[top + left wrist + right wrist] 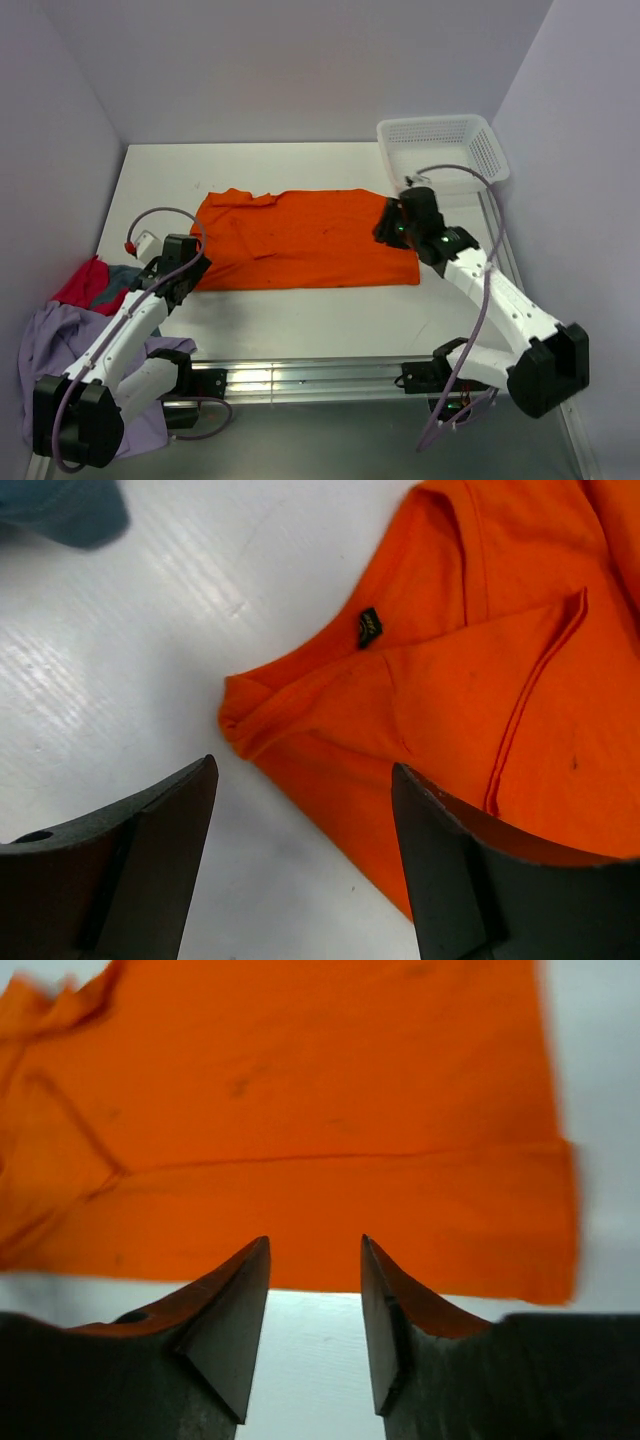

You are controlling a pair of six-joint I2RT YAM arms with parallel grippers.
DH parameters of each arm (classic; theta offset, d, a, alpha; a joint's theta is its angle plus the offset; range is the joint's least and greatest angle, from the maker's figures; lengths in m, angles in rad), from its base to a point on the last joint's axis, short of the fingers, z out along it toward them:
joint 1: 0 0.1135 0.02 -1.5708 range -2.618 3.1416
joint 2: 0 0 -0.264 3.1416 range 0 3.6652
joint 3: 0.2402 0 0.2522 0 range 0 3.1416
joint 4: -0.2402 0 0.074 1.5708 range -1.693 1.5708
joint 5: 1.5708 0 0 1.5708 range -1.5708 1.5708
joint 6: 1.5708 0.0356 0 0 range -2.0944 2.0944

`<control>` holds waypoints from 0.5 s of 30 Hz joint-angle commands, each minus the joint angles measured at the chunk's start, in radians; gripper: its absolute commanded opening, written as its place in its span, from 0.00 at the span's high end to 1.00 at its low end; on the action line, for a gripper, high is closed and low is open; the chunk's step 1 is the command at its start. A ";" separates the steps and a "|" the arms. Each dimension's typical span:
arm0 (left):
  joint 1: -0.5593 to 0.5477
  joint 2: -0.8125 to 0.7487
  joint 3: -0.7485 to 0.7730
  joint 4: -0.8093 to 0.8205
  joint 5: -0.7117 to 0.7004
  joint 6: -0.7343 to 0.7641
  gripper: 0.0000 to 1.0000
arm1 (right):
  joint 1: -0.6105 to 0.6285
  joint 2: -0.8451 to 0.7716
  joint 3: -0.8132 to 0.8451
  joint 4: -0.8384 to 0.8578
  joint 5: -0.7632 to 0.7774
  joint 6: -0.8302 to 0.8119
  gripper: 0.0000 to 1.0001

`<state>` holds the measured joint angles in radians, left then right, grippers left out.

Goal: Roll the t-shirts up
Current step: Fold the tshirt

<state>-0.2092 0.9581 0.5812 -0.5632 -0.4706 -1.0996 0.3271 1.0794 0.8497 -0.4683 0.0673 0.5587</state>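
Observation:
A bright orange t-shirt lies folded lengthwise into a long strip across the middle of the white table. My left gripper is open and empty, low over the table at the strip's left end. The left wrist view shows the collar end with its black label between and beyond the open fingers. My right gripper is open and empty at the strip's right end. In the right wrist view its fingers stand over the shirt's long near edge. Red, grey-teal and lavender shirts lie heaped at the table's left edge.
A white mesh basket stands at the back right corner, just behind the right gripper. A corner of the grey-teal shirt shows at the top left of the left wrist view. White walls enclose the table on three sides.

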 commanded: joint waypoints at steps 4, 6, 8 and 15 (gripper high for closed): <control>-0.006 -0.007 -0.044 0.140 0.079 0.093 0.25 | 0.291 0.313 0.289 0.063 0.000 -0.167 0.60; -0.006 0.001 -0.044 0.143 0.081 0.099 0.27 | 0.338 0.399 0.354 0.073 -0.009 -0.204 0.62; -0.006 0.007 -0.052 0.146 0.086 0.101 0.27 | 0.398 0.534 0.461 0.054 0.014 -0.250 0.62; -0.004 0.045 -0.040 0.134 0.061 0.101 0.27 | 0.521 0.859 0.753 0.020 -0.009 -0.407 0.59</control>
<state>-0.2111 0.9951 0.5350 -0.4515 -0.4000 -1.0214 0.8158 1.8938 1.4902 -0.4309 0.0635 0.2611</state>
